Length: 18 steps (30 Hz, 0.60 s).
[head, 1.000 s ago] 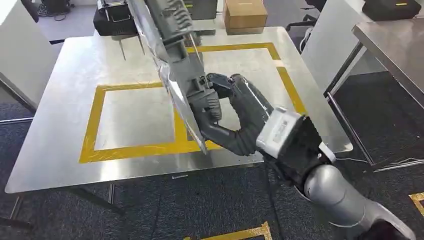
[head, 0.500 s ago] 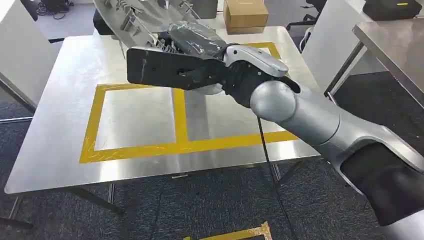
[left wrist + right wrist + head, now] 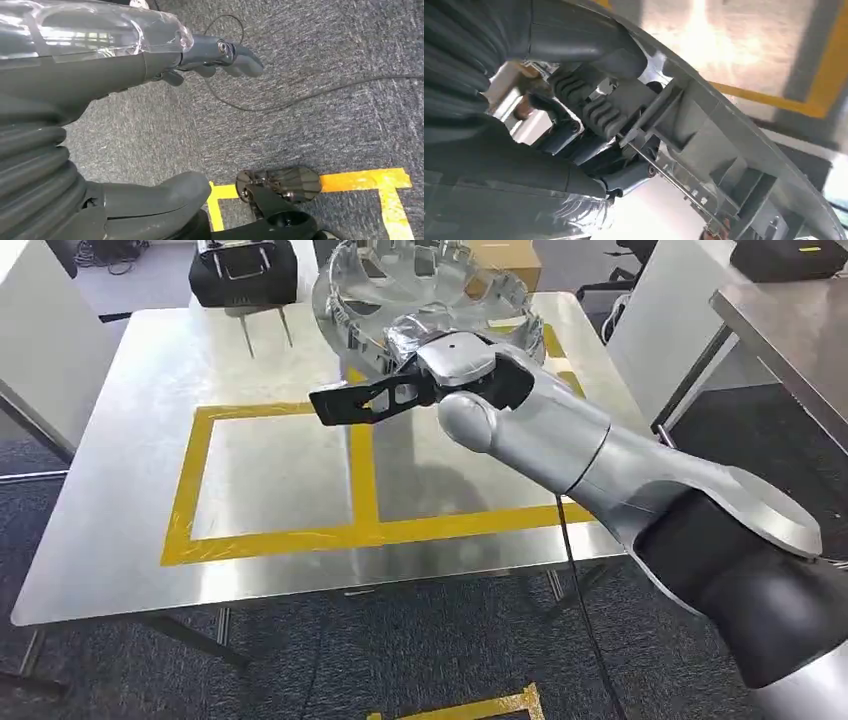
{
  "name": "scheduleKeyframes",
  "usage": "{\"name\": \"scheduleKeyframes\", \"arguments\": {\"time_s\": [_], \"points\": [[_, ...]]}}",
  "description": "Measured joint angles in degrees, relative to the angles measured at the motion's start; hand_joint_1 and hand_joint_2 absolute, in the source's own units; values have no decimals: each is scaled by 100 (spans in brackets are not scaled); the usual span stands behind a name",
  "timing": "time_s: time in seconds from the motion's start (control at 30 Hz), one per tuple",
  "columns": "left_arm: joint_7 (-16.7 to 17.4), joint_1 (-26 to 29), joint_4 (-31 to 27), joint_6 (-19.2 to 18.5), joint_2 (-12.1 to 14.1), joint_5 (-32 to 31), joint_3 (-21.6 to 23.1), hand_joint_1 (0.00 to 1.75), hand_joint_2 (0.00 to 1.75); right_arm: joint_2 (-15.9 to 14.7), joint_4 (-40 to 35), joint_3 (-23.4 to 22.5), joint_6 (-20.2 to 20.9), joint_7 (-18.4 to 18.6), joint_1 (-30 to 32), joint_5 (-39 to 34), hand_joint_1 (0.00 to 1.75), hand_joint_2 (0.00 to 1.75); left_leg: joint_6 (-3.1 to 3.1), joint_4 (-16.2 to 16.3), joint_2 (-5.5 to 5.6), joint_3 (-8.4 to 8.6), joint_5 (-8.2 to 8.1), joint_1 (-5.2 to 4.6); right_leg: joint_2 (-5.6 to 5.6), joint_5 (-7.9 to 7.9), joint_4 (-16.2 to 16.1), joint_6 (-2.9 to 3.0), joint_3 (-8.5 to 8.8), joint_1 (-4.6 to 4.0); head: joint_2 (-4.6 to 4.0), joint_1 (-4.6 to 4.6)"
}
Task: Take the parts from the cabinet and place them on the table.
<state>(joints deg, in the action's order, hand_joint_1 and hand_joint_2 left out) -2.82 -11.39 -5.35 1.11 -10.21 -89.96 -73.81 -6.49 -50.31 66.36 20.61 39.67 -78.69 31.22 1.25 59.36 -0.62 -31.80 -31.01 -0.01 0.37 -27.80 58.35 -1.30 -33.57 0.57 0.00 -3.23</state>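
The right hand (image 3: 589,125) gripped a round silver plastic wheel cover (image 3: 425,285) by its rim, above the steel counter's (image 3: 120,470) far side, apparently for setting down. The left hand (image 3: 150,60) hung empty, fingers apart.

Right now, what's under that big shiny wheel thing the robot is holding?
Under the wheel cover is the metal table with yellow tape. The right hand grips it; the arm hides some tabletop.

Steel table (image 3: 120,540) w/ yellow tape rectangles (image 3: 270,536), black case (image 3: 243,272) at far edge
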Motion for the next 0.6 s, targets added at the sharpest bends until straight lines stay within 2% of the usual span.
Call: {"name": "scheduleKeyframes", "arguments": {"time_s": [0.2, 0.3, 0.43, 0.6], "points": [[-11, 30, 0, 0, -11, 0, 0, 0, 175, 81, 653, 57, 170, 13, -55, 377, 175, 175, 0, 1, 34, -6, 1, 0, -10, 0, -1, 0, 0, 0, 0, -7], [-35, 31, 0, -9, -15, 0, 0, 0, 175, 105, 897, 22, 330, 13, -58, 801, 175, 175, 0, 3, 52, -5, 1, -1, -14, 0, -2, 0, 0, 0, 0, 0], [-155, 44, 0, -50, -30, 0, 2, 0, 175, 74, 1035, -88, 531, 13, -59, 1206, 175, 175, -3, 4, 82, -5, 4, -1, -30, -1, -3, 0, 0, 0, 0, -2], [-284, 44, 0, -114, -42, 0, 127, 0, 175, -13, 1096, -216, 649, 13, -52, 1278, 175, 175, -1, 4, 90, -8, 6, -2, -32, 0, -4, 0, 2, 1, 0, -9]]}}
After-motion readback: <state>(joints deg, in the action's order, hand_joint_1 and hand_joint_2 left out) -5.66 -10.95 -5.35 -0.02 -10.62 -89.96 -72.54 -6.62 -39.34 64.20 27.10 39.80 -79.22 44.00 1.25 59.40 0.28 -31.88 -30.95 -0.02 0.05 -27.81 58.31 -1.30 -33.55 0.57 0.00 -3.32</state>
